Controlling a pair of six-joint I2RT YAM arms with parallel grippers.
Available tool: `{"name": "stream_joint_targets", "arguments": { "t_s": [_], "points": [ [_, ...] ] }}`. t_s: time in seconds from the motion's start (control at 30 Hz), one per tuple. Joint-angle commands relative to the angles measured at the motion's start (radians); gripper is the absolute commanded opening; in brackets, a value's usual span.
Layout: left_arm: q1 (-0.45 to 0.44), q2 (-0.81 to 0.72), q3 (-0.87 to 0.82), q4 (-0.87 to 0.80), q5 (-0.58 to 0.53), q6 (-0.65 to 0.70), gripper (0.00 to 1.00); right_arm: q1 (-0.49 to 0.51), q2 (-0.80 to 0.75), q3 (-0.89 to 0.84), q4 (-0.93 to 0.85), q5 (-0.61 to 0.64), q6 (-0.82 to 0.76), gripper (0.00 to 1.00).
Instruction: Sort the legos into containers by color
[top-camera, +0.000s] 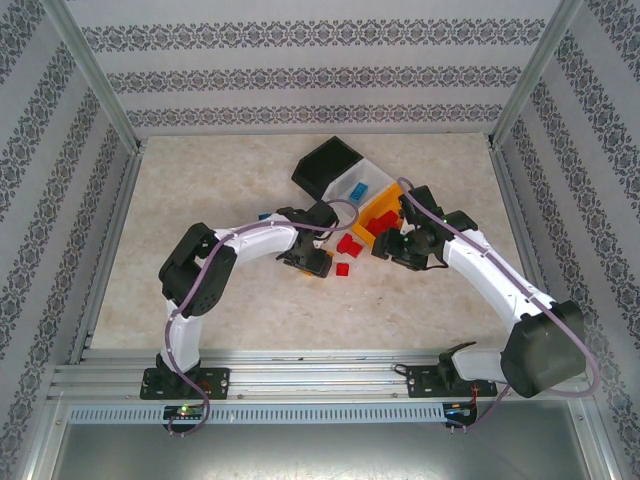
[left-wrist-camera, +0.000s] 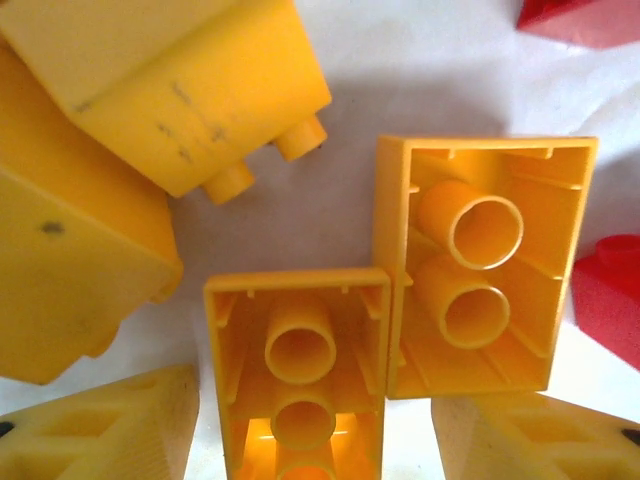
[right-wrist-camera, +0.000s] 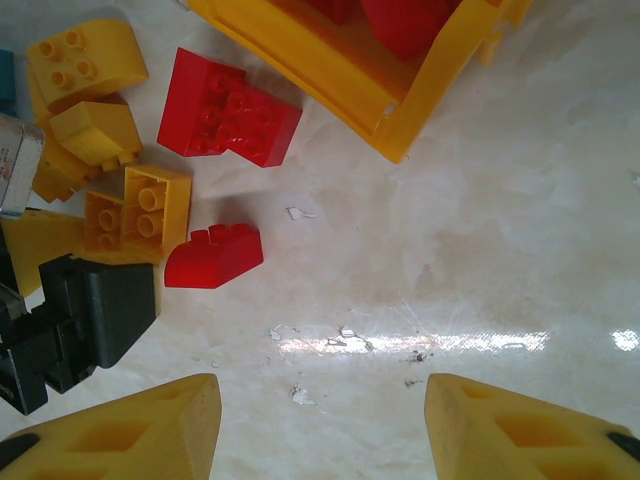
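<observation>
The left gripper stands partly open astride an upturned yellow brick, left of the orange bin; the left arm folds sharply at the elbow; the right gripper gapes wide and empty over bare table beside that bin; its wrist view adds red bricks near the bin's corner.

Yellow bin partly off-frame

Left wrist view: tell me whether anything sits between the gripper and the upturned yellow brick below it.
Nothing visible does. The upturned yellow brick lies between the open fingers of the left gripper. A second upturned yellow brick abuts its right side and may crowd that finger.
</observation>
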Motion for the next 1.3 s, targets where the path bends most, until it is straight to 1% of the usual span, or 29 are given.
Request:
{"name": "stream_joint_targets", "arguments": {
  "t_s": [0.0, 0.07, 0.17, 0.2, 0.4, 0.47, 0.53, 0.63, 0.8, 1.0, 1.13, 1.27],
  "points": [
    [0.009, 0.023, 0.029, -0.029, 0.001, 0.037, 0.59, -0.006, -0.010, -0.010, -0.022, 0.019, 0.011, 0.57],
    [0.009, 0.023, 0.024, -0.032, -0.003, 0.034, 0.57, -0.008, -0.007, -0.007, -0.020, 0.017, 0.010, 0.56],
    [0.009, 0.011, 0.002, -0.039, 0.000, 0.027, 0.47, -0.009, 0.000, -0.001, -0.011, 0.011, 0.009, 0.56],
    [0.009, 0.003, -0.010, -0.039, 0.000, 0.025, 0.46, -0.010, 0.005, 0.002, -0.010, 0.009, 0.007, 0.56],
    [0.009, -0.059, -0.096, -0.040, -0.004, -0.006, 0.45, -0.006, 0.020, 0.010, 0.006, 0.001, 0.005, 0.56],
    [0.009, -0.088, -0.124, -0.035, -0.006, -0.017, 0.41, 0.002, 0.027, 0.016, 0.008, 0.000, 0.004, 0.56],
    [0.009, -0.110, -0.143, -0.038, -0.012, -0.029, 0.40, 0.016, 0.044, 0.032, 0.009, 0.003, 0.001, 0.56],
    [0.011, -0.156, -0.172, -0.042, -0.022, -0.043, 0.35, 0.048, 0.082, 0.074, 0.000, 0.006, -0.006, 0.56],
    [0.031, -0.274, -0.231, -0.059, -0.035, -0.085, 0.35, 0.124, 0.212, 0.209, -0.060, 0.002, -0.023, 0.58],
    [0.126, -0.486, -0.323, -0.070, -0.021, -0.153, 0.35, 0.225, 0.425, 0.413, -0.152, 0.049, -0.048, 0.60],
    [0.185, -0.599, -0.305, -0.107, -0.011, -0.162, 0.35, 0.267, 0.545, 0.525, -0.197, 0.063, -0.061, 0.62],
    [0.233, -0.657, -0.277, -0.131, 0.007, -0.168, 0.35, 0.297, 0.640, 0.600, -0.229, 0.072, -0.083, 0.63]
  ]
}}
